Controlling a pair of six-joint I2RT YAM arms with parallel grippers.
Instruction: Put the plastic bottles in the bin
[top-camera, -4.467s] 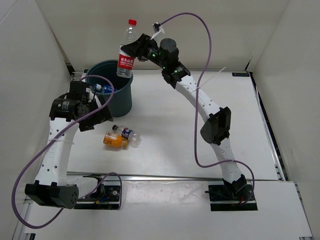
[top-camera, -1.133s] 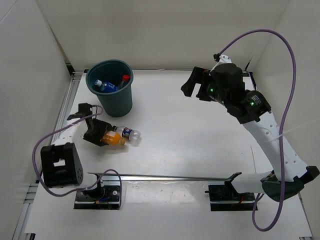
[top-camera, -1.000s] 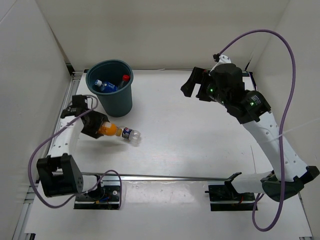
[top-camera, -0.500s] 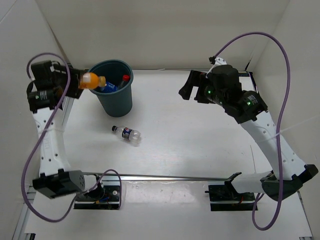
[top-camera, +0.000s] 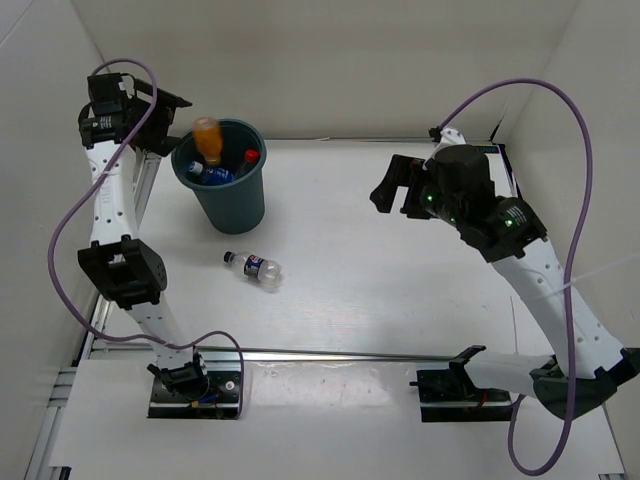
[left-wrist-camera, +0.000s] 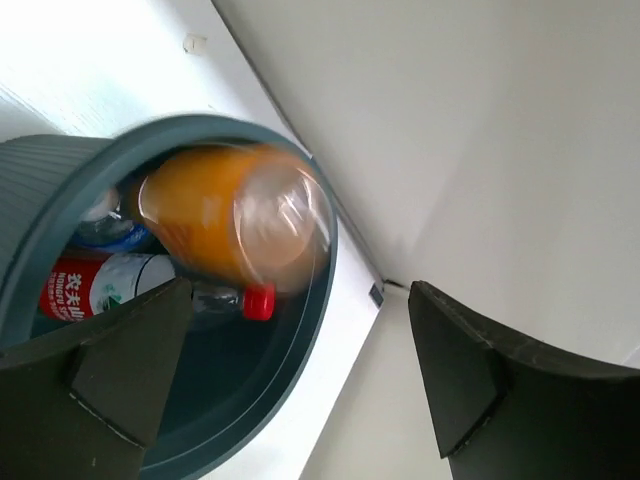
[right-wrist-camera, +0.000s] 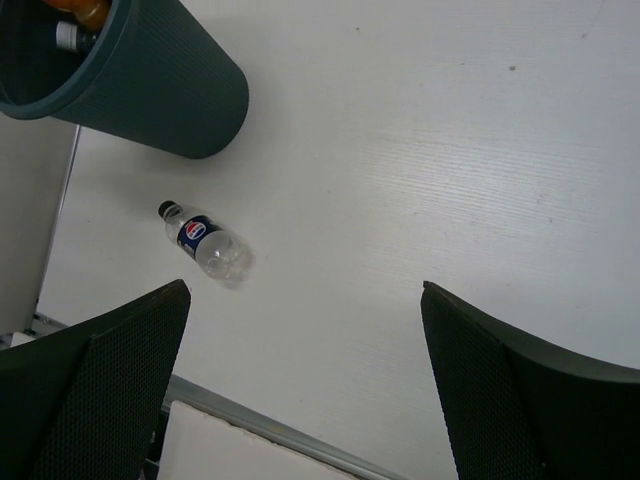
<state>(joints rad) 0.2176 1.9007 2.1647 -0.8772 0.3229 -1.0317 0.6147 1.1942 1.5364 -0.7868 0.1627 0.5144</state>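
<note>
Left hand (top-camera: 170, 98): fingers spread wide, holding nothing, high over the far-left corner just beside the dark teal round plastic bin (top-camera: 238, 208). The orange-filled plastic bottle (left-wrist-camera: 215, 225) sits between the spread fingers in the wrist view but touches neither. It is motion-blurred, cap end down, at the bin mouth; judged to be dropping in. Inside the bin lie the clear bottle with red cap and red label (left-wrist-camera: 92, 287) and the clear bottle with blue label (top-camera: 212, 173). Right hand (right-wrist-camera: 305, 288): also wide and holding nothing, raised over the right half of the white tabletop (top-camera: 350, 260), well apart from everything. Not yet binned: the small clear bottle with dark label (right-wrist-camera: 205, 243), alone on its side on the tabletop near the foot of the bin, cap toward the bin. Handling estimate: it looks near empty, so very light; thin walls will dent under a hard squeeze; smooth and round, so it could roll or squirt out of the fingers. Best hold is across the labelled mid-body, fingers square to its long axis, with a moderate squeeze.
</note>
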